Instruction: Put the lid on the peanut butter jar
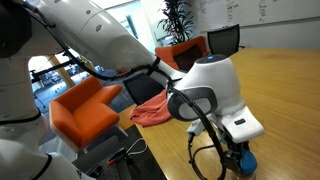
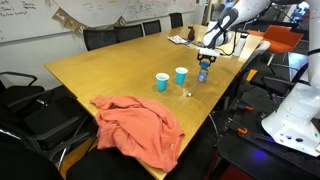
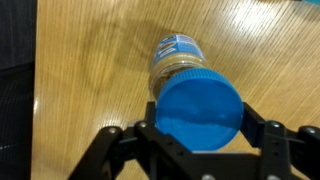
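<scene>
In the wrist view the blue lid (image 3: 198, 112) is held just above the peanut butter jar (image 3: 176, 58), a clear jar with tan contents and a blue label, standing on the wooden table. My gripper (image 3: 198, 128) has a finger pressed against each side of the lid, shut on it. In an exterior view the jar (image 2: 203, 74) stands near the table's edge with the gripper (image 2: 205, 62) right above it. In an exterior view the lid (image 1: 247, 160) shows as a blue patch under the gripper (image 1: 238, 156).
Two teal-blue cups (image 2: 162, 81) (image 2: 181, 75) stand mid-table beside the jar. A red cloth (image 2: 140, 125) lies at the table's near end and also shows in an exterior view (image 1: 153, 111). Black and orange chairs (image 1: 84, 108) surround the table.
</scene>
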